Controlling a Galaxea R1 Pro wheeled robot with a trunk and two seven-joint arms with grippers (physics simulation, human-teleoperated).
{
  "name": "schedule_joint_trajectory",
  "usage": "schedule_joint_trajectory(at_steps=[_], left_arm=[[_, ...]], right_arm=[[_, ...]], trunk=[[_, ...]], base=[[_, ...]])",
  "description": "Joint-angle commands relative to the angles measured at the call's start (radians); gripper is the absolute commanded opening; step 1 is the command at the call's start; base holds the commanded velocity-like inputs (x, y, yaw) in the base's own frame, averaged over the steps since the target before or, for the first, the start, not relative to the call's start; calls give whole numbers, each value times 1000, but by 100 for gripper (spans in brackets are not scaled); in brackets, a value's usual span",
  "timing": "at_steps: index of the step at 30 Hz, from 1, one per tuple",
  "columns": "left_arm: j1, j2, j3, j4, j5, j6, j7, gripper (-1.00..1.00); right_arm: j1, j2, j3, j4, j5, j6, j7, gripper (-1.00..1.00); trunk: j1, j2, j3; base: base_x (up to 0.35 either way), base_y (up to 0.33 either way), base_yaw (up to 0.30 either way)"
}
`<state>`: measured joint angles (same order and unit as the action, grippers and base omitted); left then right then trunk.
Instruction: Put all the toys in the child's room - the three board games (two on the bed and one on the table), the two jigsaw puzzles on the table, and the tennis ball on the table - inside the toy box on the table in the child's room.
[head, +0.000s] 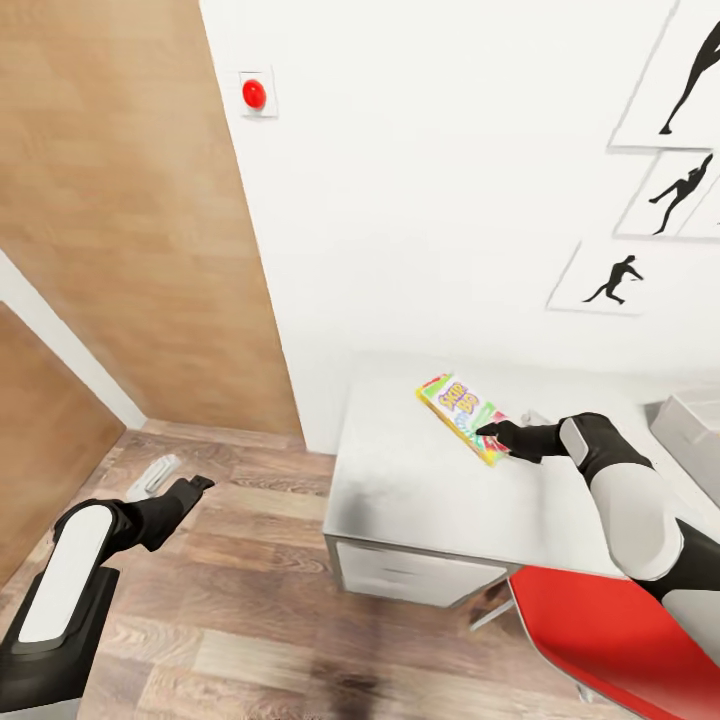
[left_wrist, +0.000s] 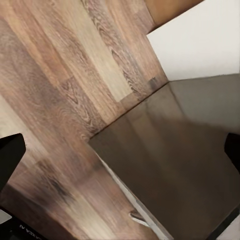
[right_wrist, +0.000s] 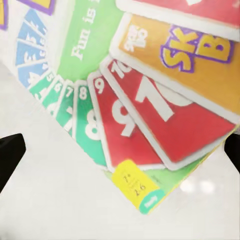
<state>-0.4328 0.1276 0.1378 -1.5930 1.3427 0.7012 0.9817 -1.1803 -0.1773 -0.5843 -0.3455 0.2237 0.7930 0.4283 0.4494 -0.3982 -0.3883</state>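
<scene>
My right claw (head: 487, 430) is at the near corner of the SKIP-BO board game (head: 461, 404), which lies flat on the table (head: 420, 500). In my wrist view the fingers stand apart, released, with that corner of the box just ahead between them. To take it well, I think I must come lower and pinch the thin edge, because a flat box slips easily. The toy box (head: 690, 425) waits behind my claw, to its right. My left claw (head: 203, 484) hangs above the floor; its fingers seem apart also.

White wall (head: 420, 200) with silhouette pictures (head: 612, 280), red button (head: 254, 94), wood-plank floor (head: 240, 600), red chair (head: 620, 630).
</scene>
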Motion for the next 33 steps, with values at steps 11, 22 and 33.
schedule_joint_trajectory(at_steps=[11, 22, 33], left_arm=[[4, 1, 0, -1, 4, 4, 11, 100], [6, 0, -2, -1, 3, 4, 11, 100], [7, 0, -5, -1, 3, 4, 11, 100]], right_arm=[[-1, -5, -9, -1, 7, 2, 6, 100], [-1, -14, -9, -2, 4, 2, 4, 100], [-2, -28, -10, -23, 4, 1, -12, 100]], trunk=[[1, -2, -2], [1, -2, -2], [1, -2, -2]], base=[[20, -3, 122], [160, -109, 17], [37, -27, 2]])
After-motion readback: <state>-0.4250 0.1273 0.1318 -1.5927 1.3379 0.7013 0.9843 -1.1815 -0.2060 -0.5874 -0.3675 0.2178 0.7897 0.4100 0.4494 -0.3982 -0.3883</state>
